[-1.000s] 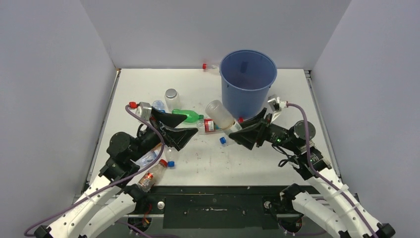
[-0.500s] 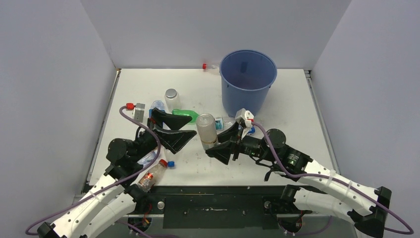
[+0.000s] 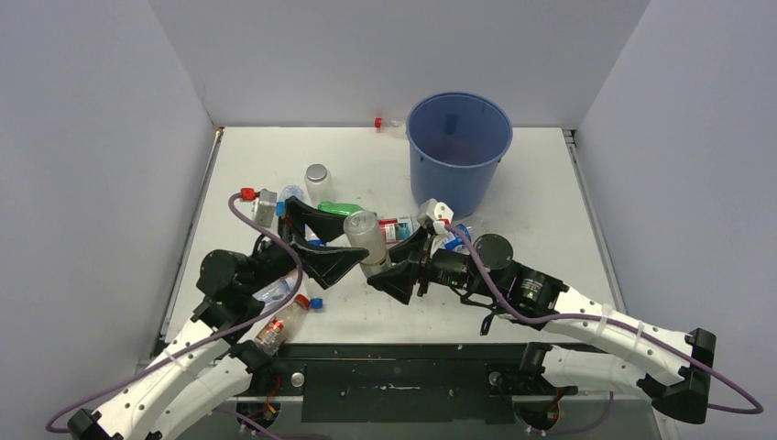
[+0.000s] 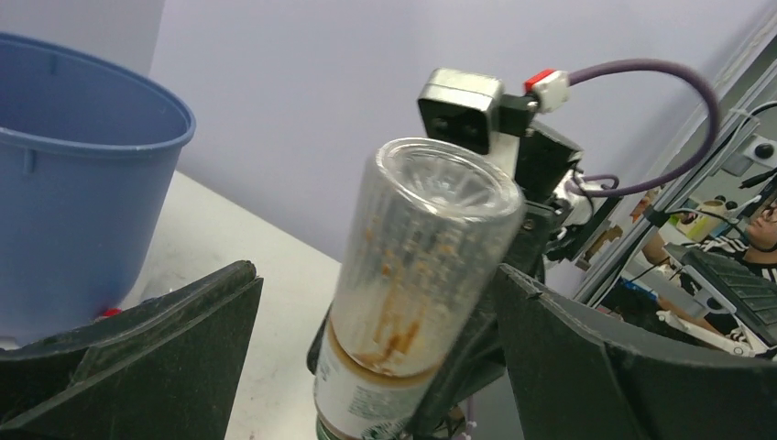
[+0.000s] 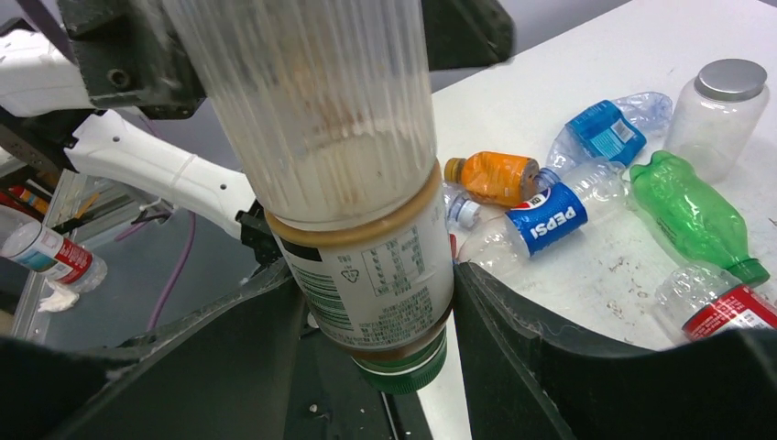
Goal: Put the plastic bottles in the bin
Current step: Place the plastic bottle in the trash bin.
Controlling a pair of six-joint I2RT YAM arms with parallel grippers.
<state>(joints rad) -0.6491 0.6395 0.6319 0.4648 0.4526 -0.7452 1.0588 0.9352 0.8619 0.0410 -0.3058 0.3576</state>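
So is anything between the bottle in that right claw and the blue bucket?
Nothing visible blocks it. The bottle is held above the table; loose bottles lie low beneath the way to the bucket. The open left claw is on the other side.

White perforated arms [image 3: 174, 385], black joints [image 3: 223, 271], black wedge-shaped grippers [image 3: 355, 236], purple cables [image 4: 641, 64].

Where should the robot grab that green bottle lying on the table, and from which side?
Probably across its wide middle, from straight above: the green bottle lies on its side, so its round body can be pinched from both sides; the neck tapers and may slip.
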